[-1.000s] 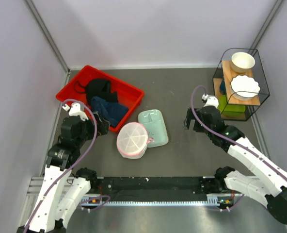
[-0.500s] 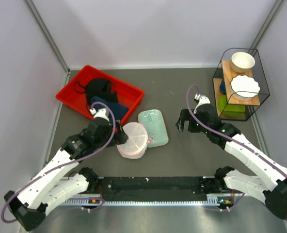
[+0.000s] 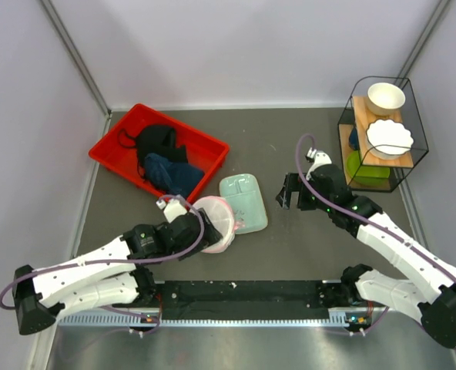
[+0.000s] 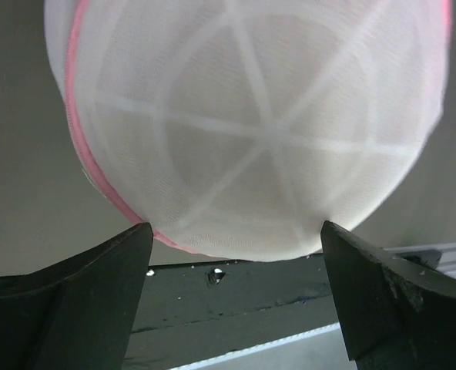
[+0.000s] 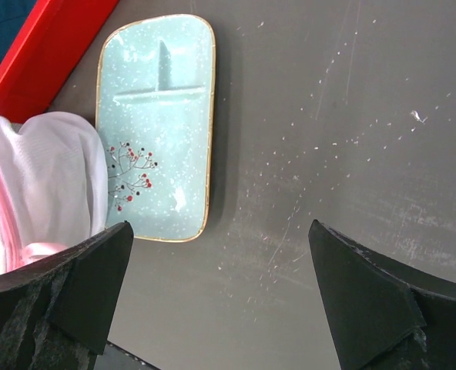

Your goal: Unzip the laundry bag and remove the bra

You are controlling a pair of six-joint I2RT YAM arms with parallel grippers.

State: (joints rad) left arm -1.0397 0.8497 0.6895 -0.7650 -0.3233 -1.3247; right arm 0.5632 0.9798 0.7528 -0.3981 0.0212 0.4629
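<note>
Nearest to me, my left gripper has its jaws spread wide, and the round white mesh laundry bag with pink trim fills the wrist view just beyond the fingertips. It lies on the grey table, one edge up against the mint green tray. I'm holding nothing yet.

The pink trim runs down the bag's left edge, but I can't spot the zipper pull from either wrist. I'd find that before closing. A soft drum like this will probably squash and slide, so I'd pinch the trim or a fold of mesh low and firm, not the bulging face.

The bra isn't visible. I take it to be inside, hidden by the mesh.

Further out, my right gripper hangs fully open above bare table beside the tray, well placed to come in for the pull while the left anchors.

At the back, the red plastic bin holds a black garment and a dark blue cloth. Neither is mine to touch.
</note>
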